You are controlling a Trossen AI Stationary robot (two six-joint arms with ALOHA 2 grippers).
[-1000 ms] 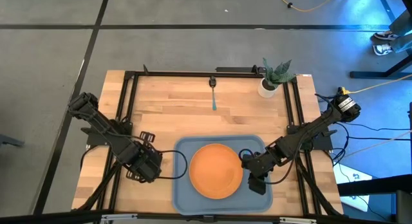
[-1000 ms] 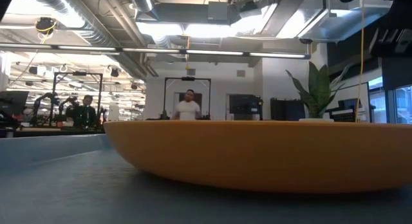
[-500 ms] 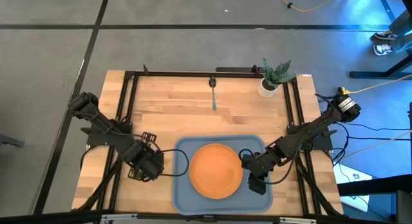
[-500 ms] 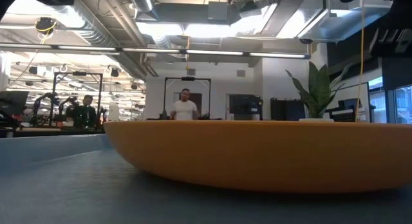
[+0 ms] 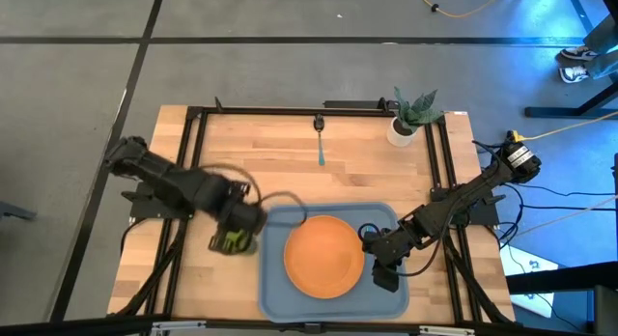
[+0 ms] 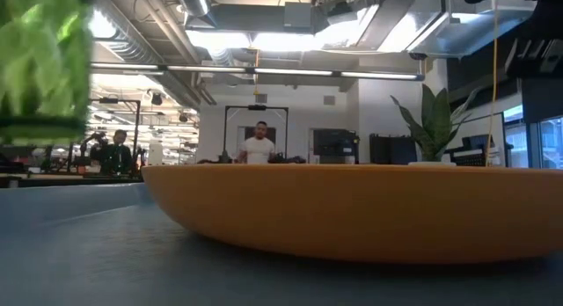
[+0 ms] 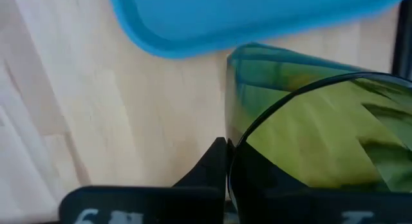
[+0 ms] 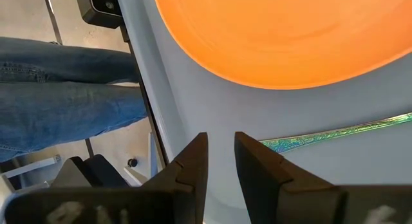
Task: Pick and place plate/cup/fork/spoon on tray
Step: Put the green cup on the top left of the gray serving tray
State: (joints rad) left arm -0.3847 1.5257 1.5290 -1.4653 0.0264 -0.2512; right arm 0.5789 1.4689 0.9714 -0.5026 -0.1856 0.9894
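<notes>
Since half a second ago the left arm has swung in toward the tray, and the small translucent dark-green cup (image 5: 233,241) now shows in the left gripper (image 5: 238,238), clamped between its fingers just off the left rim of the large grey-blue rectangular plastic tray (image 5: 275,220); in the low view the cup (image 6: 44,64) hangs raised at the left edge. On the tray lies the round flat orange plate (image 5: 323,256), near its middle. The right gripper (image 5: 382,275) rests low over the tray's right part beside the plate, its fingers (image 8: 193,161) close together with only a narrow gap and nothing between them. Farther off, near the table's back edge, lies the slim spoon (image 5: 320,141) with light teal handle and dark head.
</notes>
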